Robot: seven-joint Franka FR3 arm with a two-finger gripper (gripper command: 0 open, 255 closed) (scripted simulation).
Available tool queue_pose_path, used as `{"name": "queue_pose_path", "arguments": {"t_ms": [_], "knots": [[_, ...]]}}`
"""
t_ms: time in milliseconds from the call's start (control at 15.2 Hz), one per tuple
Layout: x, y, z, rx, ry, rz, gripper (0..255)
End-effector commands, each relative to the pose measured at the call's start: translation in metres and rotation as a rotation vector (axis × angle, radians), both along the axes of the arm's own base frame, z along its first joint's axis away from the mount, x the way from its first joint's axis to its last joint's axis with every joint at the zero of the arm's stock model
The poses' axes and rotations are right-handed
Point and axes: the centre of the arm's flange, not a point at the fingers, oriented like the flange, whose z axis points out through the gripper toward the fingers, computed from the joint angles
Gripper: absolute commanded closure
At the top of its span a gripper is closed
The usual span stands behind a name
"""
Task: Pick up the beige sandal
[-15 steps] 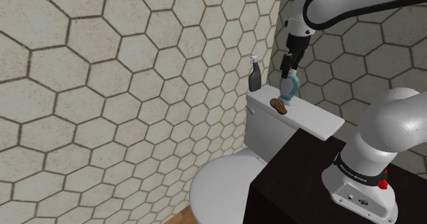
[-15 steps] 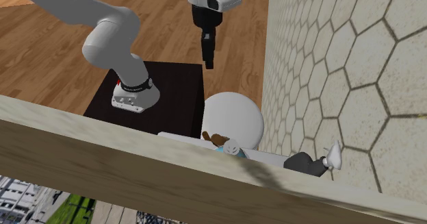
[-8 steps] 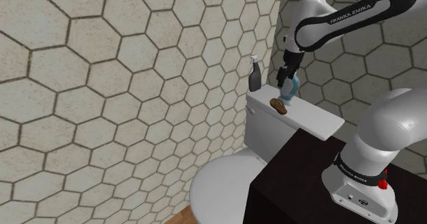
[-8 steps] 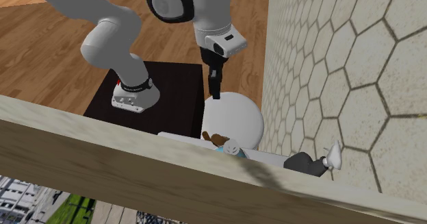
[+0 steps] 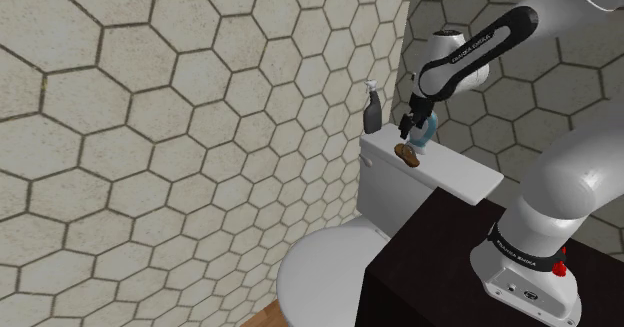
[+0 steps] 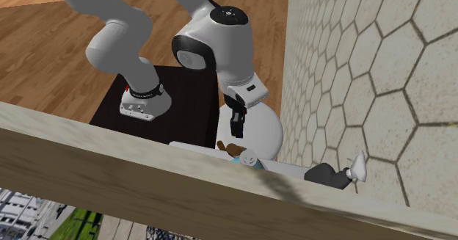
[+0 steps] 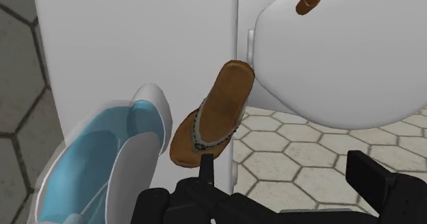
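The brown sandal (image 7: 213, 116) lies on the toilet tank lid (image 5: 455, 173), just beside a blue bottle (image 7: 102, 154), and the fingers (image 7: 370, 178) hang wide apart close above it; closing and lifting are left.

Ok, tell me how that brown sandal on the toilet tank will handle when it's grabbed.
The sandal looks thin and flat, so probably light and bendy across the sole. It lies at the edge of the smooth white tank lid, partly overhanging, so a nudge may slide it off. Its narrow strap seems a floppy hold.
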Motion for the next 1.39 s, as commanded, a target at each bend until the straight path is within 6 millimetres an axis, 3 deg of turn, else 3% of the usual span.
{"name": "queue_pose_path", "arguments": {"t_ms": [0, 330, 792, 990, 1056, 1320], "knots": [[0.003, -0.016, -0.022, -0.001, -0.014, -0.018, 0], [0.017, -0.053, -0.073, 0.004, -0.042, -0.061, 0], [0.017, -0.053, -0.110, 0.004, -0.042, -0.061, 0], [0.017, -0.053, -0.113, 0.004, -0.042, -0.061, 0], [0.017, -0.053, -0.113, 0.004, -0.042, -0.061, 255], [0.017, -0.053, -0.114, 0.004, -0.042, -0.061, 255]]}}
